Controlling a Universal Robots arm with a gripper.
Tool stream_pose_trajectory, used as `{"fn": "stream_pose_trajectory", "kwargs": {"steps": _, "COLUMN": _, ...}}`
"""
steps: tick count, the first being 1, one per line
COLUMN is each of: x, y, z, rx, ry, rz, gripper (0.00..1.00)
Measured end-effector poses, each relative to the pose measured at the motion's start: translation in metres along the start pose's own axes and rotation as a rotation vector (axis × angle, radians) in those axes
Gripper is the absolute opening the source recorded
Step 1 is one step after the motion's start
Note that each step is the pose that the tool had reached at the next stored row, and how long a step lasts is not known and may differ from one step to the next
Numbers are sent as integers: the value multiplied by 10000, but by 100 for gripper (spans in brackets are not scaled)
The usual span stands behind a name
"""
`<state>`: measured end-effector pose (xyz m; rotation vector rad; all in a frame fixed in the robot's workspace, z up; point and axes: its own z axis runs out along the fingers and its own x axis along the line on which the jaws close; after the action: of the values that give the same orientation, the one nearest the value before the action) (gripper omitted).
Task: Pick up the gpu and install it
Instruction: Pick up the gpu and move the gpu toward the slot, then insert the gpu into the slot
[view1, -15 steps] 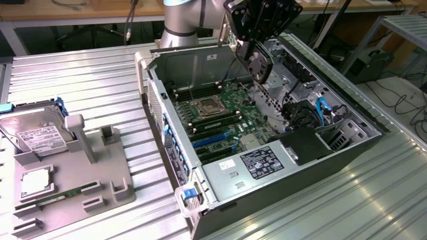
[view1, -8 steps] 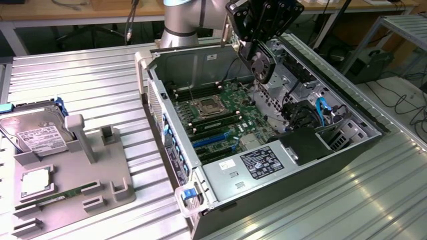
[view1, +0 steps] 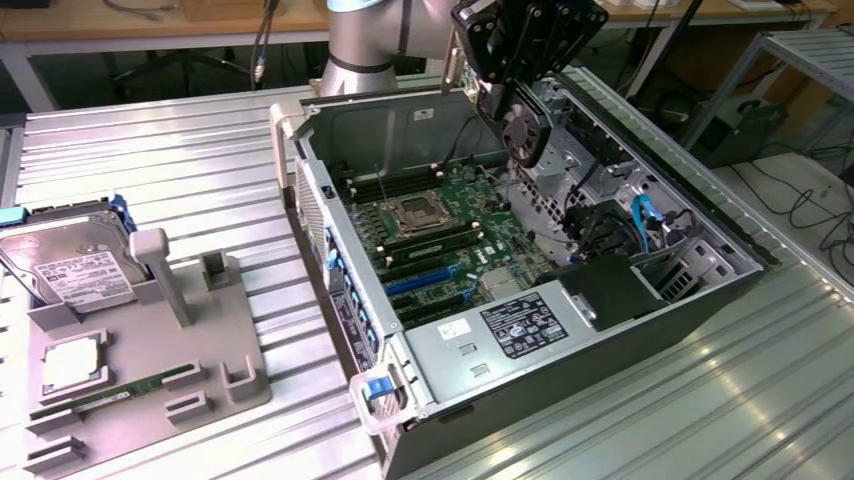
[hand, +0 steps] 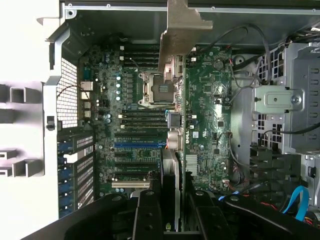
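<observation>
1. counts, near to far in the exterior view: 1 grey tray (view1: 227, 350) at the exterior view's left, carrying 1 hard drive (view1: 74, 265), 1 memory stick (view1: 120, 393) and 1 square silver chip (view1: 74, 365). then 1 open pc case (view1: 627, 350) on the ribbed metal table (view1: 721, 420). inside it 1 motherboard (view1: 467, 235) w/ 1 cpu socket (view1: 416, 215). above that 1 gpu (view1: 527, 130), 1 gripper (view1: 523, 75), 1 arm (view1: 363, 40).
2. gpu vs gripper: gripper is clamped on the gpu, a finger on each face of the card. card hangs straight under it, on edge, fan side toward the exterior camera. it sits over the far end of the open case, above the board, not seated in any slot.
3. exterior view gives: tray and its parts beside the case, well apart from the gpu. also the labelled psu box (view1: 527, 325) at the case's near end and a blue cable (view1: 645, 215) by the drive bays.
4. wrist view gives: a look down along the card. nearest are two dark fingers (hand: 147, 212) w/ the black fan housing (hand: 171, 170) pinched between them. farther along is the silver bracket (hand: 182, 25) at the card's far end. below lies the board, w/ the cpu socket just beside the card's edge line and a blue slot (hand: 137, 145) off to one side.
</observation>
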<state>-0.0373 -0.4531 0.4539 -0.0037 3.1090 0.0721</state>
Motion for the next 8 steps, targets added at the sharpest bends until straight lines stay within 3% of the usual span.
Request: {"fn": "stream_pose_trajectory", "kwargs": {"steps": 8, "x": 1, "y": 0, "z": 0, "rx": -4, "ry": 5, "rz": -115, "gripper": 27}}
